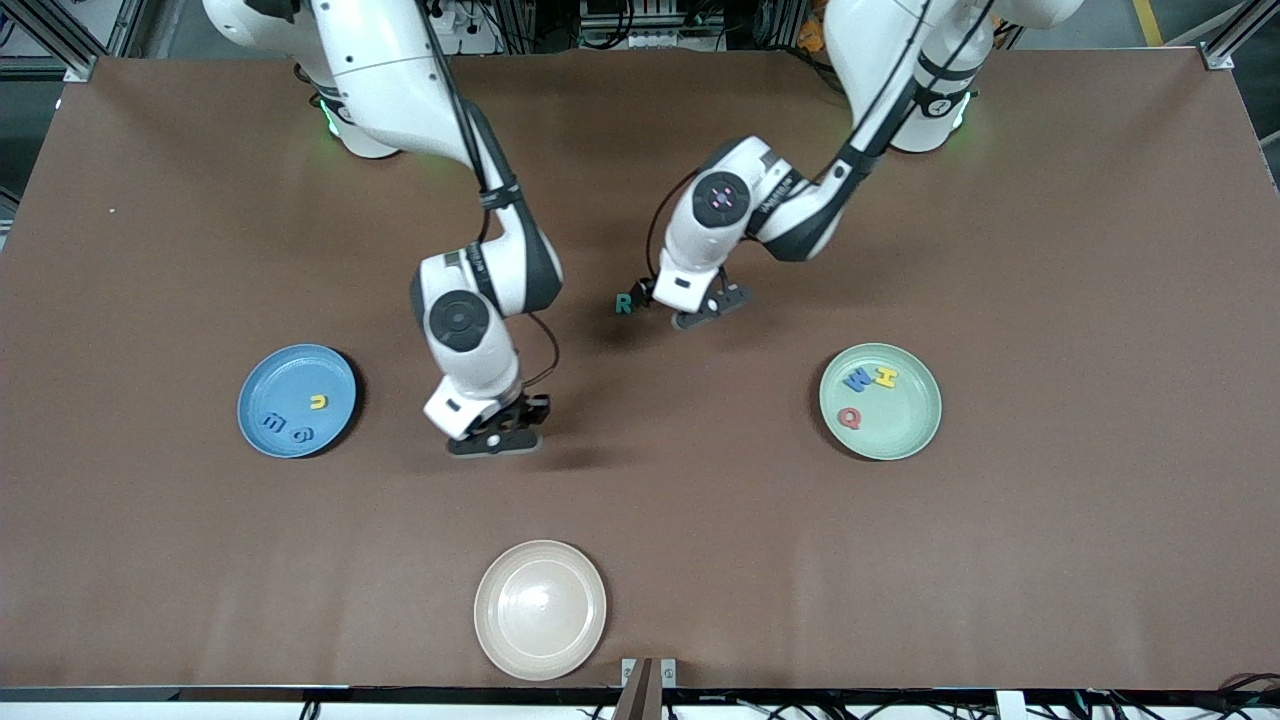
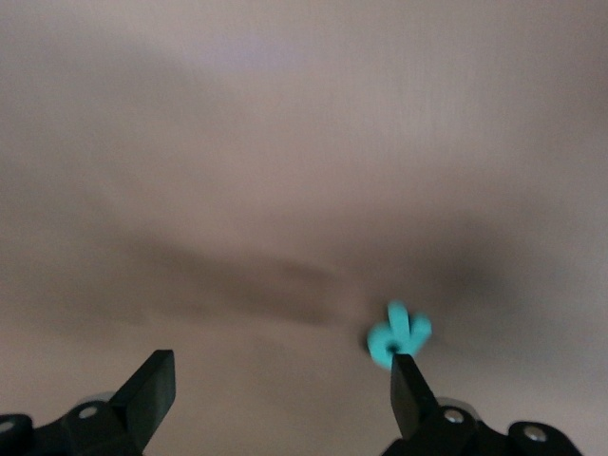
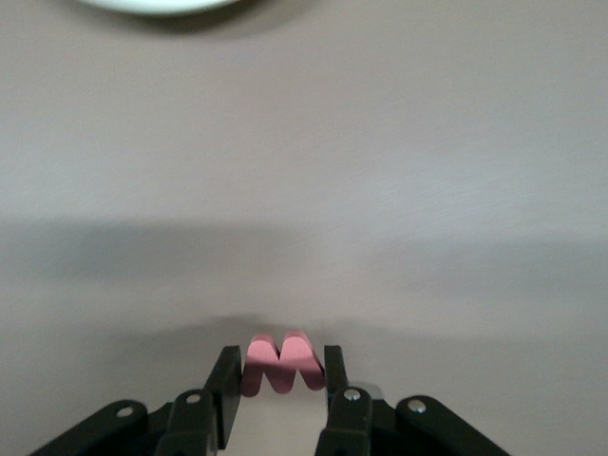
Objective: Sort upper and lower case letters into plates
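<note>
My right gripper (image 3: 280, 382) is shut on the red w (image 3: 281, 363), low over bare table between the blue plate (image 1: 262, 375) and the table's middle; in the front view the right gripper (image 1: 497, 437) hides the letter. The blue plate holds the yellow u (image 1: 318, 402), blue m (image 1: 272, 421) and blue g (image 1: 303, 434). The pale green plate (image 1: 915, 425) holds the blue M (image 1: 857, 380), yellow H (image 1: 886, 377) and red Q (image 1: 850, 418). My left gripper (image 1: 678, 308) stands open low over the table, the teal R (image 1: 624, 303) just outside one fingertip (image 2: 408, 380); the teal R (image 2: 399, 332) lies flat.
A cream-white plate (image 1: 540, 610) sits near the table's front edge, nearer the front camera than my right gripper; its rim (image 3: 152, 4) shows in the right wrist view. Brown tabletop (image 1: 1050, 250) surrounds everything.
</note>
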